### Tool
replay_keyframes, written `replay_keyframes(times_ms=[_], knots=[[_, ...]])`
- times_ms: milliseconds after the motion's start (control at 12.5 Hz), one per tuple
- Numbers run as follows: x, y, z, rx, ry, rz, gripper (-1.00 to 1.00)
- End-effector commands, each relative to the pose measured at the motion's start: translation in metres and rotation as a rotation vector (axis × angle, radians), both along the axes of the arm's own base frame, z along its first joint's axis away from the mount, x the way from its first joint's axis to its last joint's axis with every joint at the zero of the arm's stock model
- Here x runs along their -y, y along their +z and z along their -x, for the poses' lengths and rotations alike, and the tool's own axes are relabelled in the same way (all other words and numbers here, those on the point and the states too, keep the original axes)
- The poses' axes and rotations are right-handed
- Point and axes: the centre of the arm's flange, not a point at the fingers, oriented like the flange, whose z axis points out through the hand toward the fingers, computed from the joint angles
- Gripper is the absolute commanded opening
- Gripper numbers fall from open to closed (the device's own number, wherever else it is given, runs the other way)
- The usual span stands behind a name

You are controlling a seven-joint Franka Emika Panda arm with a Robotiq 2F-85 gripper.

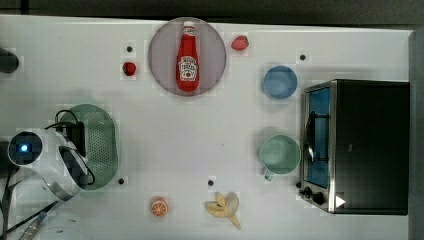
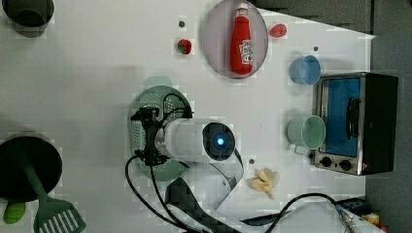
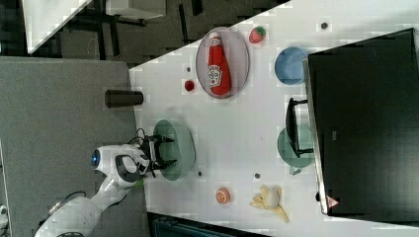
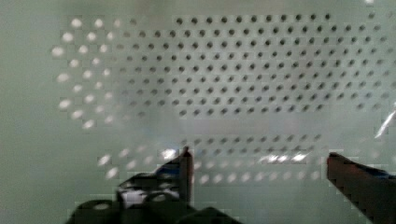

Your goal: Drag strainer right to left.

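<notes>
While one white table (image 1: 165,150) carries everything, the biggest thing on it is one black toaster oven (image 1: 367,145) with a blue glass door, standing at the top view's right edge. One robot arm (image 1: 50,160) reaches in from the top view's lower left. Its gripper (image 3: 165,150) hangs over the strainer (image 1: 102,145), and its two fingers stand wide apart with nothing between them; in the wrist view the finger tips (image 4: 187,163) sit close above the strainer's perforated floor (image 4: 261,70).

That one pale green strainer lies near the top view's left edge, well apart from the oven, partly hidden under the arm. One grey round plate (image 1: 162,50) sits at the top view's upper middle, with one red ketchup bottle (image 1: 188,57) lying flat on it.

Two cups stand just beside the oven door: one blue bowl (image 1: 279,82) and one green mug (image 1: 279,154) with a handle.

In the left view, two dark round pots stand at the left view's left side, one (image 2: 29,14) at the upper corner and one (image 2: 29,167) lower down, and one green spatula (image 2: 53,218) lies by the lower pot.

One peeled banana (image 1: 225,206) and one orange half (image 1: 159,207) lie near the top view's lower edge. Two strawberries flank the plate: a darker one (image 1: 129,68) on the top view's left and a lighter one (image 1: 240,43) on the top view's right.
</notes>
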Motion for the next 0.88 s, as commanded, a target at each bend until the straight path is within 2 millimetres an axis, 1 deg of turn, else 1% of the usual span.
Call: replay_keyframes(times_ms=[80,160,240,320,400,480,640,720,880], knots=[[0.027,0.054,-0.034,0.009,-0.019,0.003,1.0],[0.041,0.08,-0.043,0.01,0.047,0.015,1.0],[0.055,0.111,-0.055,0.03,0.123,0.015,1.0],[0.074,0.145,-0.068,0.06,0.181,0.011,1.0],[0.099,0.18,-0.08,0.087,0.218,0.009,1.0],[0.128,0.214,-0.091,0.107,0.237,0.009,1.0],[0.199,0.277,-0.104,0.125,0.245,0.003,1.0],[0.238,0.306,-0.106,0.128,0.255,-0.004,1.0],[0.316,0.356,-0.098,0.133,0.343,-0.011,1.0]])
